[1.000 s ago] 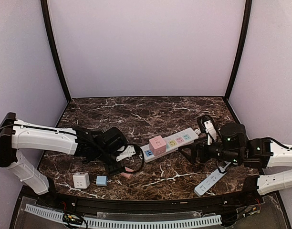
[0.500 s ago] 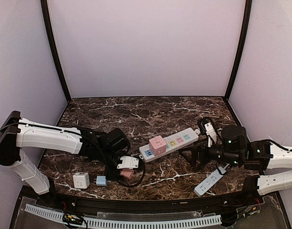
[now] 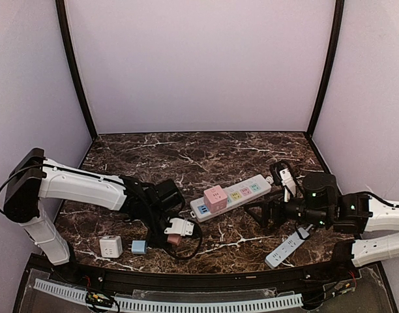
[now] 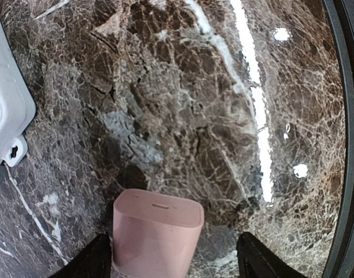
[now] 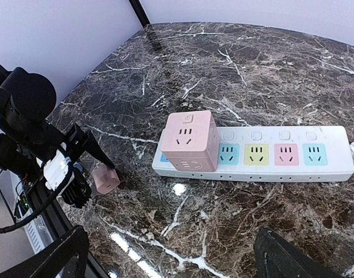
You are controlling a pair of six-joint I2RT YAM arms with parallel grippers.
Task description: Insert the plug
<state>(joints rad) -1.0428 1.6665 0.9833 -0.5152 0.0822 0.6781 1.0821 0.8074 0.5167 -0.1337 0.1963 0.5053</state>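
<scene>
The plug (image 4: 157,231) is a small pink block lying on the marble, also seen in the top view as the plug (image 3: 174,239) and in the right wrist view as the plug (image 5: 106,179). My left gripper (image 4: 174,258) straddles it, open: the left finger rests against its side, the right finger stands well apart. The white power strip (image 3: 235,193) with coloured sockets lies mid-table, a pink cube socket (image 3: 215,197) plugged in at its left end. Just right of the strip, my right gripper (image 3: 255,212) hovers open and empty, looking over the strip (image 5: 264,156).
A white cube adapter (image 3: 110,246) and a small blue plug (image 3: 139,247) lie near the front left. A slim white strip (image 3: 287,248) lies front right. A corded plug (image 3: 282,171) sits behind the right arm. A white housing corner (image 4: 6,116) sits left of the left gripper.
My left gripper has moved right and toward the front edge, coming down around the pink plug, its jaws slightly narrower. The right arm has barely moved.
</scene>
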